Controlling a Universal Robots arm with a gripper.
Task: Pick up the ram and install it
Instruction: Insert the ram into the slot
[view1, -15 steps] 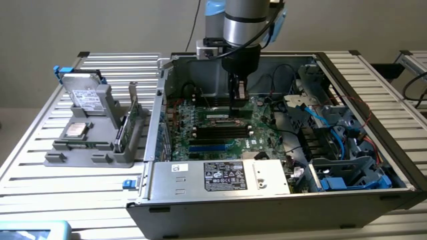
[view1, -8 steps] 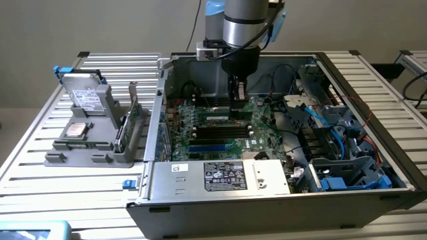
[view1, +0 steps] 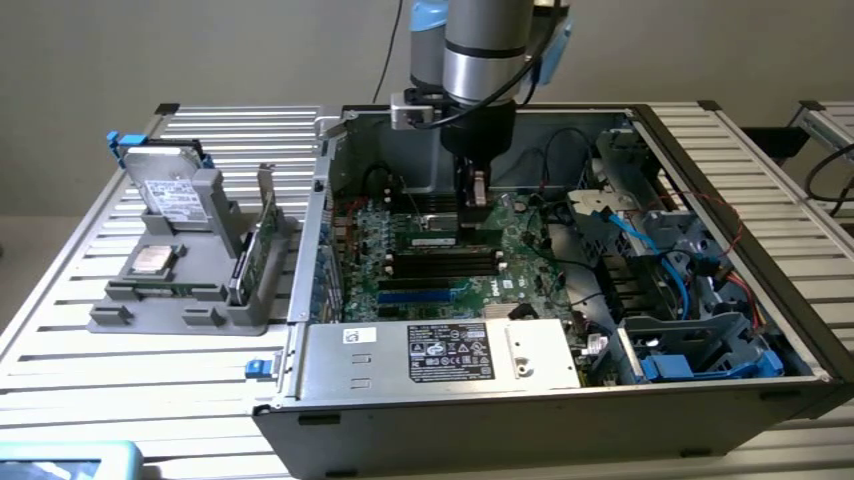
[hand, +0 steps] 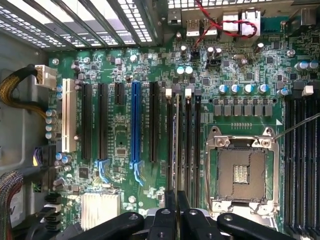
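Peering through the wrist camera, I see the black gripper (hand: 176, 212) pinching the thin green ram stick (hand: 176, 150). It shows edge-on over the long black motherboard slots (hand: 188, 145) beside the silver processor socket (hand: 242, 172). Its chips are hidden, and I cannot tell whether it is seated.

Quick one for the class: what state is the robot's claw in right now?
Claw: closed, holding the thin green circuit-board ram stick edge-on.
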